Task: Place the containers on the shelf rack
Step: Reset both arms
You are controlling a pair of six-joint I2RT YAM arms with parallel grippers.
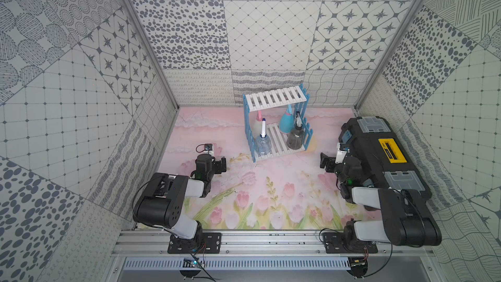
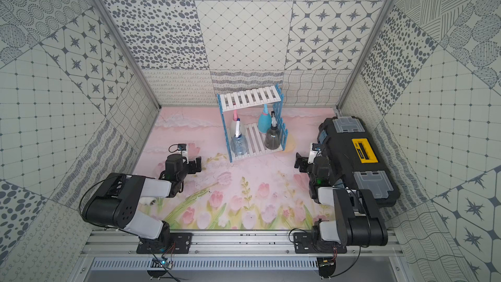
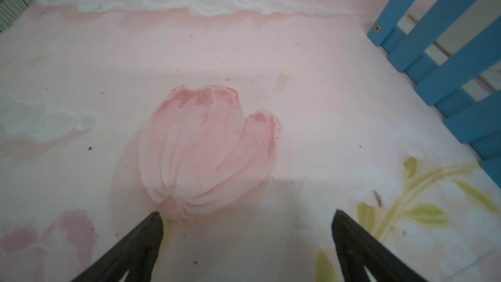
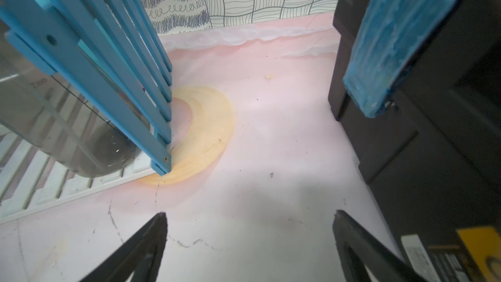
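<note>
Both jaws gaping, empty — smoky bottle (image 1: 295, 138), clear bottle (image 1: 263, 145), light-blue bottle (image 1: 285, 123), milky bottle (image 1: 257, 128), all on white-slatted, blue-fenced shelf rack (image 1: 275, 99)

Both top views: bright, even, diffuse light from overhead; only faint soft shadows on surface (image 1: 298, 174). Focus sharp mid-scene; wide-angle stretch splays wall panels (image 1: 67, 77) outward toward edges.
Left wrist view: hazy, low contrast; soft shadow band just ahead of left end effector (image 3: 246, 212).
Right wrist view: shelf rack (image 4: 58, 46) pickets close, blurred, stretched. Toolbox (image 4: 433, 158) underexposed, near black. Bright patch mid-surface, shadow toward right end effector (image 4: 250, 212). Small glints on smoky bottle (image 4: 89, 153).
</note>
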